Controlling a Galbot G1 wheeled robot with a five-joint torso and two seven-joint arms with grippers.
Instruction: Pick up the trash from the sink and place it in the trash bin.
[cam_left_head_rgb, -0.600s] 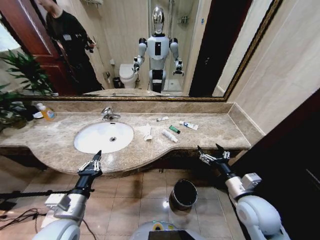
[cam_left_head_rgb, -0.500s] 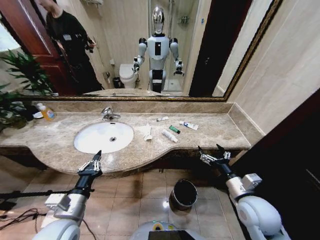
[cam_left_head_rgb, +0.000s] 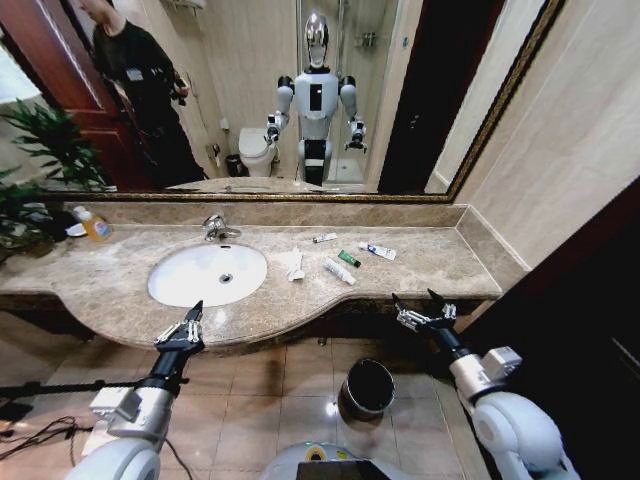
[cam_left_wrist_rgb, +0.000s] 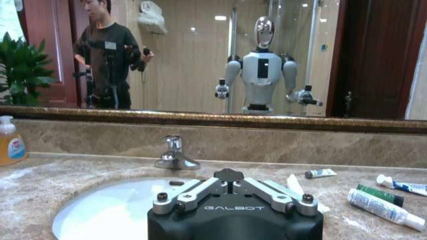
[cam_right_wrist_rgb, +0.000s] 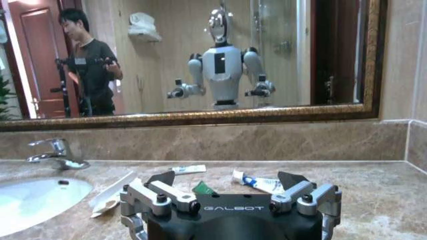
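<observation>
Head view looks down on a beige-brown marble bench (cam_left_head_rgb: 120, 290) with a white oval sink (cam_left_head_rgb: 207, 273) set into it and a chrome faucet (cam_left_head_rgb: 216, 228) behind the basin. The trash lies on the bench just to the right of the basin, not inside it: a crumpled white tissue (cam_left_head_rgb: 292, 263) nearest the rim, a white tube (cam_left_head_rgb: 339, 270) beside it, a small green tube (cam_left_head_rgb: 348, 258) just behind that, a white-and-blue toothpaste tube (cam_left_head_rgb: 378, 251) farther right, and a small white tube (cam_left_head_rgb: 324, 238) toward the back wall. An orange-liquid soap bottle (cam_left_head_rgb: 93, 224) stands at the far left of the bench, near a green plant (cam_left_head_rgb: 45, 150).

On the tiled floor (cam_left_head_rgb: 250, 420) below the bench edge stands the trash bin (cam_left_head_rgb: 366, 389), round and dark with a shiny rim, between the two arms.

Left gripper (cam_left_head_rgb: 181, 329) hangs in front of the bench edge below the basin, its fingers shut together with no gap. Right gripper (cam_left_head_rgb: 421, 311) sits just in front of the bench's right front edge, fingers spread apart and holding nothing; the right wrist view shows its two fingertips (cam_right_wrist_rgb: 161, 178) wide of each other, with the tissue and tubes lying beyond them.

A wide mirror (cam_left_head_rgb: 300, 100) above the bench reflects the robot.
</observation>
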